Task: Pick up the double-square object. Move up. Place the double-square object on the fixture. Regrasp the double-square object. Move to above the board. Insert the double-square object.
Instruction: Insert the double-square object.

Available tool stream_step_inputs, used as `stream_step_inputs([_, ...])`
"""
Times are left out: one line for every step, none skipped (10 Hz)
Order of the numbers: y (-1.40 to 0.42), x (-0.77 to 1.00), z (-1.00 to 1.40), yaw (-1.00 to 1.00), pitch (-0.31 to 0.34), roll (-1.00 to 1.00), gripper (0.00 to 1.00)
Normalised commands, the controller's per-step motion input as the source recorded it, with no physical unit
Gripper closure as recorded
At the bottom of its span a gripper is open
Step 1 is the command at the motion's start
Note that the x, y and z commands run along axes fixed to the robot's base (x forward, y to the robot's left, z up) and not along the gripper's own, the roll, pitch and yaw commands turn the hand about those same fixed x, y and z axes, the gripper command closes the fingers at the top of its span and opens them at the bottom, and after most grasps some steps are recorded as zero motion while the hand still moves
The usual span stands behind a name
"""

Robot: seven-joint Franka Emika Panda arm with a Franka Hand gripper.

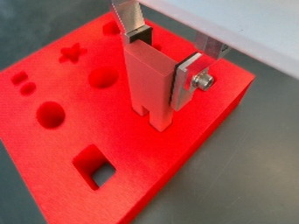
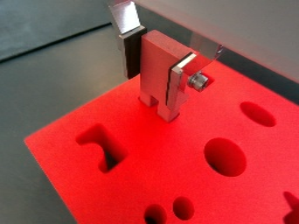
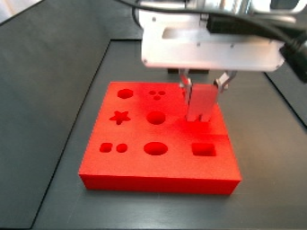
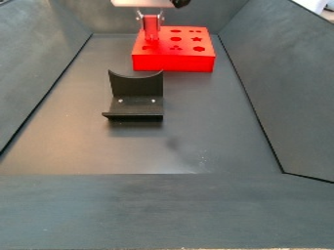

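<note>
Here gripper (image 1: 163, 87) vertical over board (image 1: 70, 114); jaws clamped on upright double-square object (image 1: 149, 87); lower end near board top.

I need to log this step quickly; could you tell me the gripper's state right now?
Gripper: shut on the double-square object, holding it upright over the board.

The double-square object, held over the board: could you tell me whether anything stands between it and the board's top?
Nothing visible does. The gripper holds the double-square object upright above the board, its lower end at the matching pair of square holes, with no loose thing between.
</note>
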Motion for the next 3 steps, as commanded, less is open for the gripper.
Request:
stream_step_inputs([0.0,-0.02,-0.05,0.0,-0.059,-0.03,1.0])
stream_step_inputs([0.0,-0.01,0.0,0.0,-0.02,0.0,1.0])
stream_step_inputs([0.0,0.0,0.0,0.0,0.0,0.0,1.0])
